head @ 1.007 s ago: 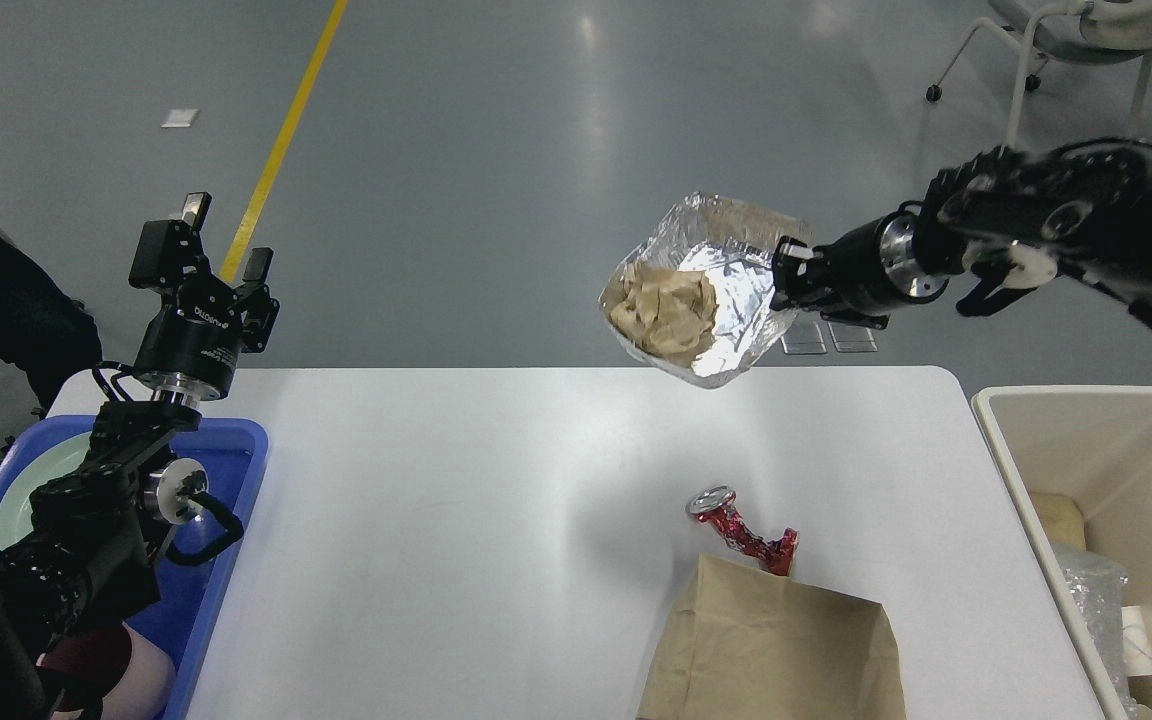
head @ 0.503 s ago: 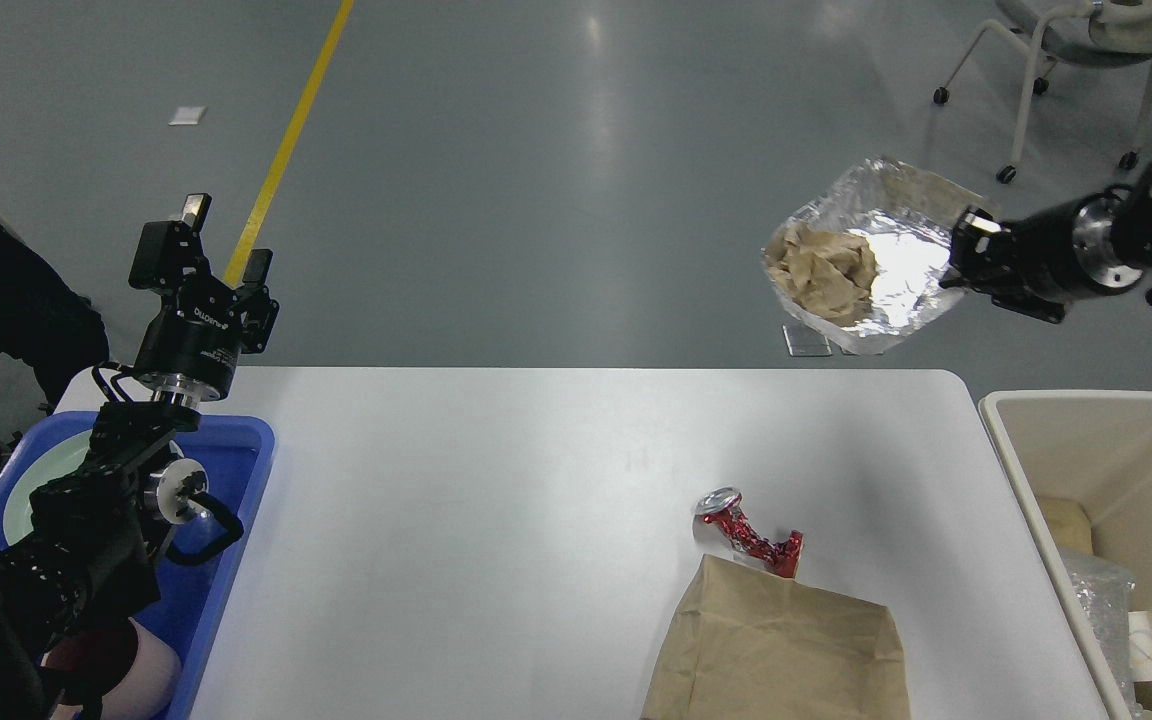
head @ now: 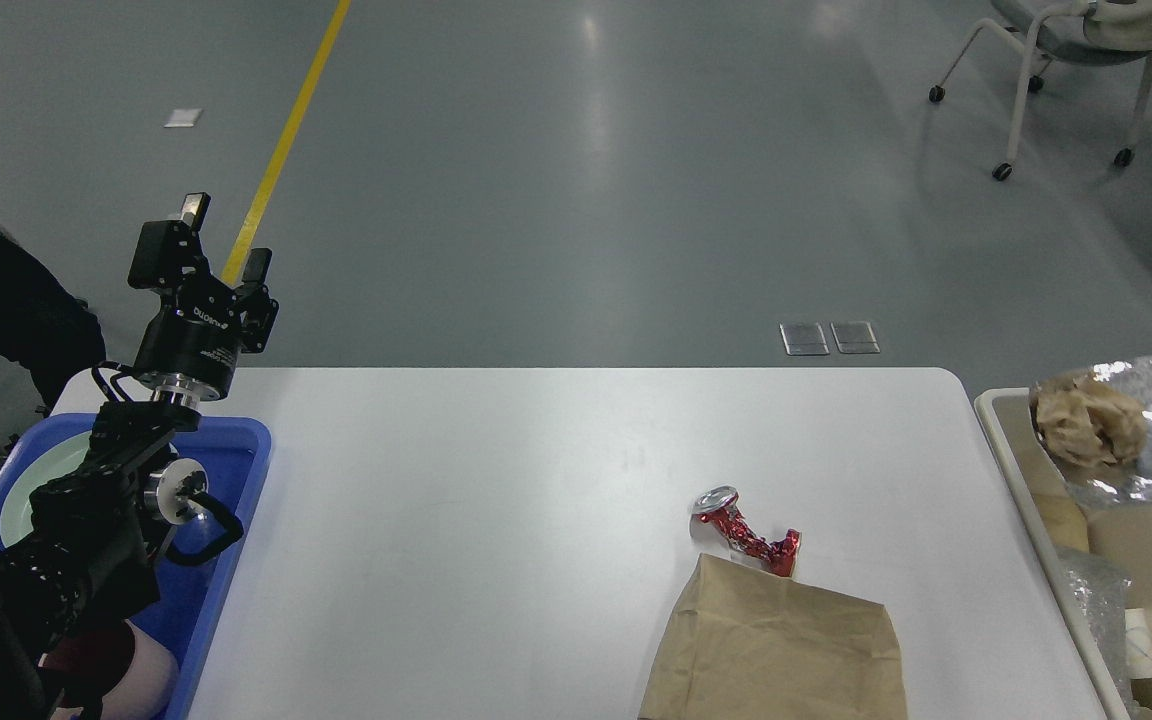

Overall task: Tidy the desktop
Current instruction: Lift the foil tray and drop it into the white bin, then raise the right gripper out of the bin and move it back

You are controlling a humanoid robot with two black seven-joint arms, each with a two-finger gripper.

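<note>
On the desk (head: 496, 520) the paper bag (head: 776, 650) and crushed red can (head: 744, 530), touching, lie at our near edge toward the right corner, far from our left claw (head: 206, 255) hovering open over the far left corner; right claw unseen.

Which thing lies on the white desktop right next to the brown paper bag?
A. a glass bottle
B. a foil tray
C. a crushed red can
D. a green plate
C: the crushed red can lies on the desktop at the top edge of the paper bag, while the foil tray is over the bin at the right.
</note>
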